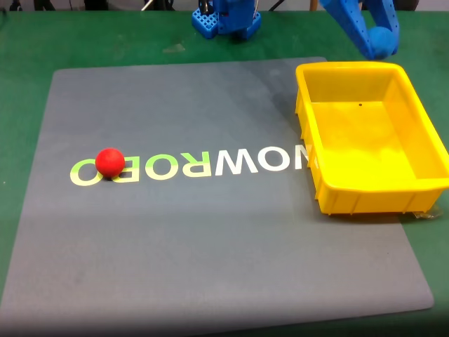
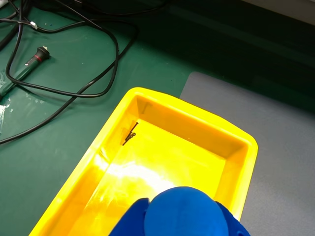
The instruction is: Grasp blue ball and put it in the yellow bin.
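Up in the top right of the fixed view, the gripper (image 1: 379, 41) was clamped on the blue ball (image 1: 383, 41), just above the far rim of the yellow bin (image 1: 426, 150) at the right edge of the grey mat (image 1: 210, 239). A red ball (image 1: 109, 161) lay on the mat's lettering at centre left. Next, in the wrist view, the blue ball (image 2: 186, 212) sat at bottom centre between the blue fingers (image 2: 129, 222), over the yellow bin (image 2: 194, 113); black cables (image 2: 74, 83) crossed the green table (image 2: 49, 162) at upper left.
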You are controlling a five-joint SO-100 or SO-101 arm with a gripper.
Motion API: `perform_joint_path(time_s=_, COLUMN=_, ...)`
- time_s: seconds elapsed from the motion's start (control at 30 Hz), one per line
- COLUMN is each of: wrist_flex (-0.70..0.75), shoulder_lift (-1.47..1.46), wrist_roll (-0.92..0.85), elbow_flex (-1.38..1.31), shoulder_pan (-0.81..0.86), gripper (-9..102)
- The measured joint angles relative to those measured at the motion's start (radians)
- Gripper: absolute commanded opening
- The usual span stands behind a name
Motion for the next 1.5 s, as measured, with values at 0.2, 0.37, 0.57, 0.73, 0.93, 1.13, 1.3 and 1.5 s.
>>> perform_joint_path(time_s=0.2, wrist_flex=0.0, shoulder_lift=-0.005, wrist_roll=0.0, elbow_flex=0.0, shoulder_pan=0.006, gripper=33)
perform_joint_path(time_s=0.37, wrist_flex=0.0, shoulder_lift=-0.005, wrist_roll=-0.002, elbow_flex=0.0, shoulder_pan=0.011, gripper=33)
perform_joint_path(time_s=0.57, wrist_flex=0.0, shoulder_lift=-0.005, wrist_roll=-0.002, elbow_flex=0.0, shoulder_pan=0.02, gripper=32)
perform_joint_path(time_s=0.73, wrist_flex=0.003, shoulder_lift=0.044, wrist_roll=-0.002, elbow_flex=0.032, shoulder_pan=0.037, gripper=32)
perform_joint_path(time_s=0.93, wrist_flex=0.003, shoulder_lift=0.249, wrist_roll=-0.02, elbow_flex=0.184, shoulder_pan=0.121, gripper=23)
perform_joint_path(time_s=1.13, wrist_flex=-0.026, shoulder_lift=0.554, wrist_roll=-0.066, elbow_flex=0.482, shoulder_pan=0.25, gripper=0)
perform_joint_path(time_s=1.3, wrist_flex=-0.087, shoulder_lift=0.815, wrist_roll=-0.13, elbow_flex=0.801, shoulder_pan=0.351, gripper=0)
perform_joint_path(time_s=1.5, wrist_flex=-0.146, shoulder_lift=1.135, wrist_roll=-0.236, elbow_flex=1.239, shoulder_pan=0.454, gripper=0)
